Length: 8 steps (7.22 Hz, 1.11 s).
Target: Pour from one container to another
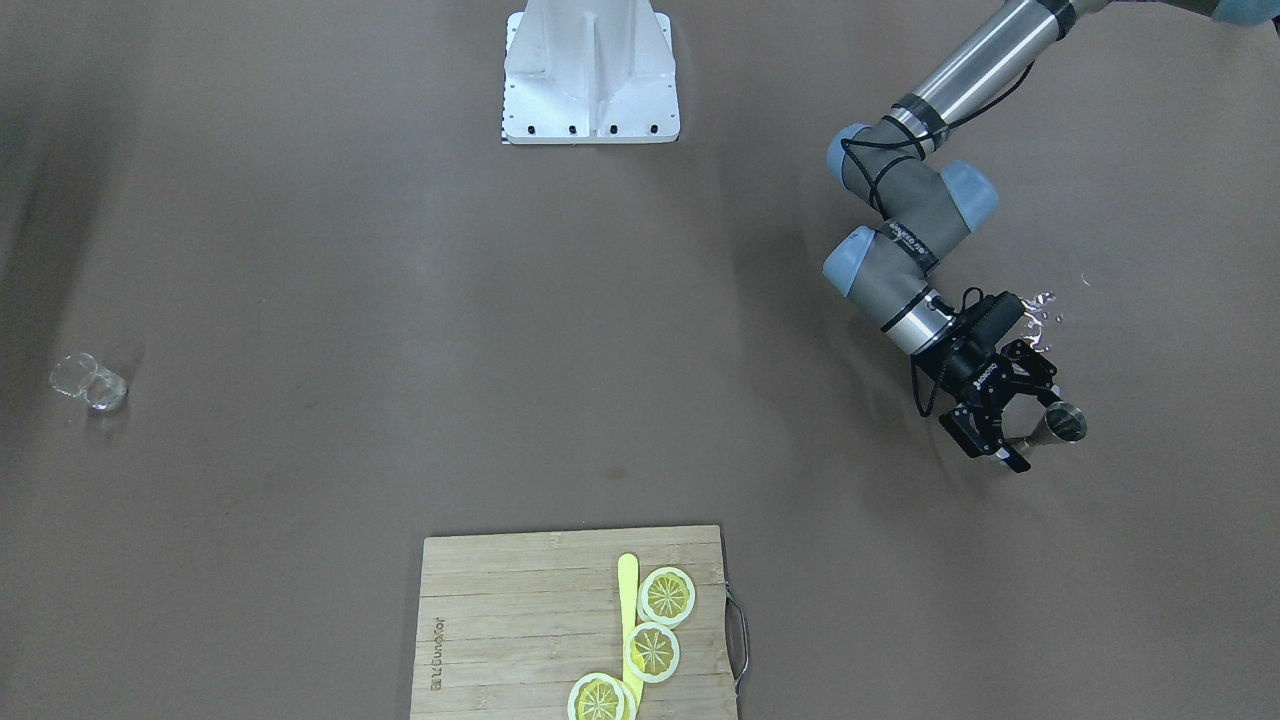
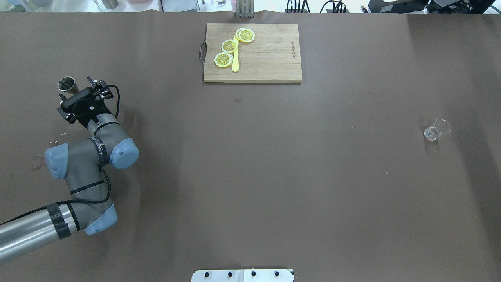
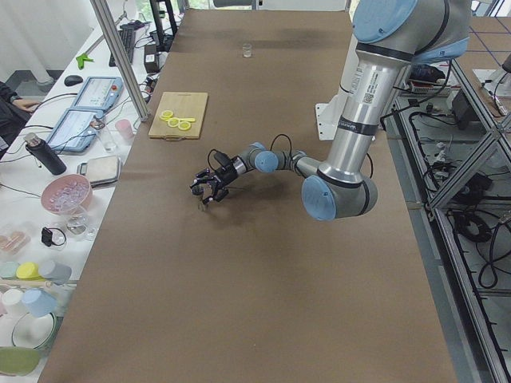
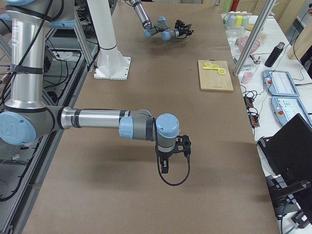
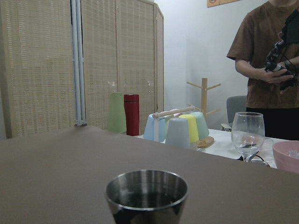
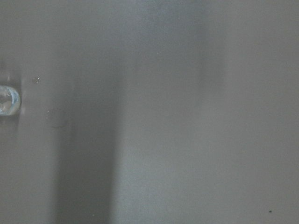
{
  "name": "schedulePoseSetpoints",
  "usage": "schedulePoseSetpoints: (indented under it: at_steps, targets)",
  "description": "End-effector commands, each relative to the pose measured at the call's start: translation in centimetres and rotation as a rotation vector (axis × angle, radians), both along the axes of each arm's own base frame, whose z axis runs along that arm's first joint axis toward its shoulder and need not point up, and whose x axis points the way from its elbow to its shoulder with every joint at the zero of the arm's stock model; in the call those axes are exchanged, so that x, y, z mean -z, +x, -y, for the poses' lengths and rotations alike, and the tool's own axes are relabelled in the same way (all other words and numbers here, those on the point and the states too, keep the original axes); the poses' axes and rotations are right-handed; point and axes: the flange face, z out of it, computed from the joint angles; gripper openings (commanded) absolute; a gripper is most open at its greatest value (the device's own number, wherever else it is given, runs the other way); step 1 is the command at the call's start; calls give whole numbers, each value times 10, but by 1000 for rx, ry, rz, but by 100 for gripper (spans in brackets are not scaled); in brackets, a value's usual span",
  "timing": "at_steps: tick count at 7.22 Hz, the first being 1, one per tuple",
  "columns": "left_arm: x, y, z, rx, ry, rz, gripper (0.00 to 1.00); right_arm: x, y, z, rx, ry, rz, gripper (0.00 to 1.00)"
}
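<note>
A small steel cup (image 1: 1063, 423) stands upright on the brown table, at the tips of my left gripper (image 1: 1030, 428). That gripper is open and held level, its fingers spread just in front of the cup. Whether they touch it I cannot tell. In the left wrist view the cup (image 5: 146, 193) fills the bottom centre, very close. From overhead the cup (image 2: 67, 83) sits just beyond the left gripper (image 2: 78, 96). A clear glass (image 2: 436, 130) stands far off on the table's other side. My right gripper (image 4: 165, 158) points down over bare table; it is open.
A wooden cutting board (image 2: 270, 58) with lemon slices (image 2: 229, 46) and a yellow knife lies at the far middle edge. Small wet drops (image 1: 1042, 315) dot the table beside the left wrist. The white robot base (image 1: 590, 75) stands mid-table on my side.
</note>
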Motion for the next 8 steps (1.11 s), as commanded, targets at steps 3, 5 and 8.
schedulePoseSetpoints:
  at_steps: [3, 5, 8]
  targets:
    - [14, -27, -17, -3, 3, 1, 97, -9, 0, -8, 0, -7, 0, 100]
    - [20, -59, -36, -4, -7, 18, 97, -12, 0, -9, 2, -12, -1, 100]
    - [64, -76, -43, -54, 0, 21, 97, -7, 0, -8, -1, -5, 3, 100]
